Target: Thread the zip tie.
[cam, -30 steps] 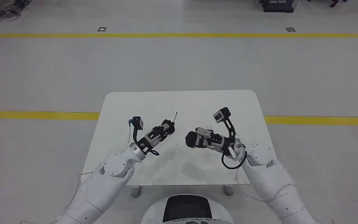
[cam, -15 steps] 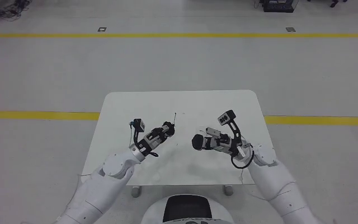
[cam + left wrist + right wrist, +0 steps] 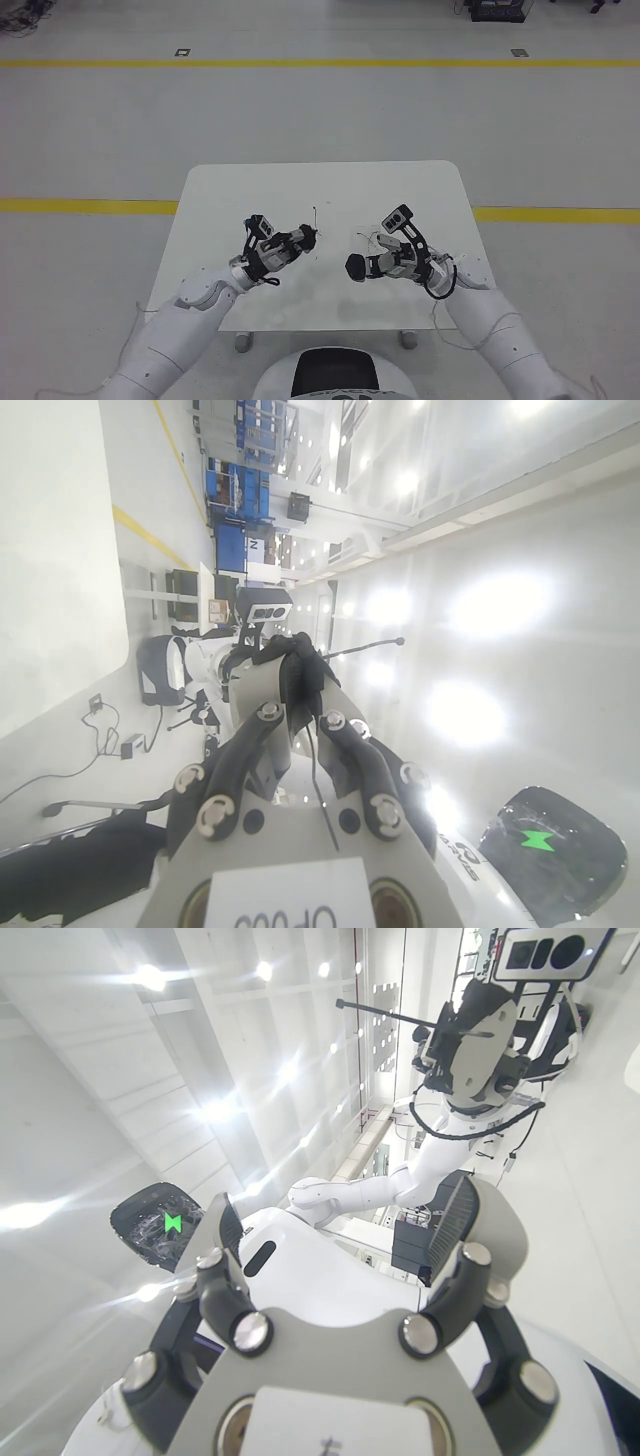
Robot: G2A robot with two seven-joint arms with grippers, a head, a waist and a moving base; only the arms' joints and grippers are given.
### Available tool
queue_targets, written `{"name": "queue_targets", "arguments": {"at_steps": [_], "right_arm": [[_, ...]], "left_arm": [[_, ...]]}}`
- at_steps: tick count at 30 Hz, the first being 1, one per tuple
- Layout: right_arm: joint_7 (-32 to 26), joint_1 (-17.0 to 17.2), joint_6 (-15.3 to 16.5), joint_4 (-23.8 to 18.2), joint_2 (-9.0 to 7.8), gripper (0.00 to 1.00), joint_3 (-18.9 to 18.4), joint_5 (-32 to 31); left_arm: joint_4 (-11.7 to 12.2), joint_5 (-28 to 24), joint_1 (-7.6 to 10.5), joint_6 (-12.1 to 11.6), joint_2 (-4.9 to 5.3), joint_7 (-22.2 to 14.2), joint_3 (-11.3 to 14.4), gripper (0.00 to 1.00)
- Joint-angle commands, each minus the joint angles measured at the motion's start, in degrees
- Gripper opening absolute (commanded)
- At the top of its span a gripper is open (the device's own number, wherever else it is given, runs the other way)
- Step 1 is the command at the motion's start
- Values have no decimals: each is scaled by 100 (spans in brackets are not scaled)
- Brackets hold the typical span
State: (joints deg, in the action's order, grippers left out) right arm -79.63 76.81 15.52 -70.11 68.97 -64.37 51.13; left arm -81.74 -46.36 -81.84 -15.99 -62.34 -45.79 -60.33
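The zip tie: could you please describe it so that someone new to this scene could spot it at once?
Above the white table, two arms face each other. The left gripper is shut on the zip tie: a thin black strip jutting out beyond it and ending in a small head. The right gripper, opposite, is open and holds nothing.

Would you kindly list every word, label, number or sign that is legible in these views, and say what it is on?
Left label, on the left gripper: cut off at the picture's edge, not readable whole.
Right label, on the right gripper: only a fragment shows, unreadable.
Sign in the room behind: one character, tilted, uncertain.
Zip tie: no print.
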Motion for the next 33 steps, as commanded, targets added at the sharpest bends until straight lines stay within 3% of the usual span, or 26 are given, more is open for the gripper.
{"name": "queue_targets", "arguments": {"at_steps": [1, 6, 8, 15, 22, 33], "right_arm": [[-1, 1, 2, 0, 0, 100, -1, -1], [71, 23, -38, -67, 7, 100, 17, 27], [5, 63, -280, -94, 18, 100, 48, 269], [-1, -14, -418, 138, 40, 100, 201, 636], [-1, -184, -391, 366, 44, 100, 421, 875], [-1, -286, -371, 498, 46, 100, 574, 1003]], "left_arm": [[-2, -3, -3, 3, 0, 8, 0, 0], [-6, -256, -29, 85, -23, 108, 21, 0], [2, -627, -54, 114, -43, -128, 41, 0], [148, -1562, -74, 338, -81, -1006, 32, 0], [172, -1835, -71, 419, -111, -1318, 47, 0], [92, -1946, -99, 359, -122, -1375, -11, 0]]}}
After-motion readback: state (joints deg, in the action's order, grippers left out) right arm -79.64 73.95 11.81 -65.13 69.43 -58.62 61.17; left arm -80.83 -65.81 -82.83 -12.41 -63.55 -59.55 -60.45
